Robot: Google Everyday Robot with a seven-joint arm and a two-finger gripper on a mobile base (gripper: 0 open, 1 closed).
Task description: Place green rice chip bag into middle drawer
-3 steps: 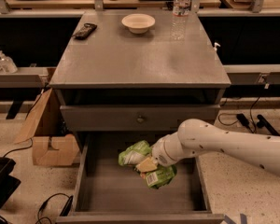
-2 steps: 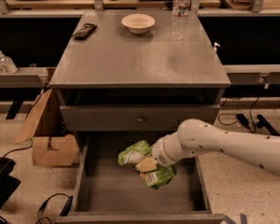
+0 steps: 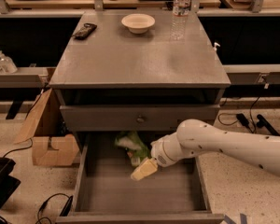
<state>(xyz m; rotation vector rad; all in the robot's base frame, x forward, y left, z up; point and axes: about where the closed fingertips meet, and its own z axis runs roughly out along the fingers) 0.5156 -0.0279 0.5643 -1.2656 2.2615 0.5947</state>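
The green rice chip bag (image 3: 130, 145) is a crumpled lime-green bag with white patches. It lies at the back of the open middle drawer (image 3: 140, 190), partly under the closed drawer front above. My gripper (image 3: 143, 170) is cream-coloured, at the end of the white arm that reaches in from the right. It hangs over the drawer's middle, just in front of and right of the bag, at the bag's lower edge. Whether it touches the bag is unclear.
The closed upper drawer front with a round knob (image 3: 140, 119) overhangs the bag. On the cabinet top stand a cream bowl (image 3: 138, 23), a water bottle (image 3: 180, 10) and a dark object (image 3: 84, 30). A cardboard box (image 3: 49, 141) sits on the floor at the left.
The bag has shifted back and left in the drawer and now shows as one clump under the upper drawer front. The gripper has moved slightly forward of it.
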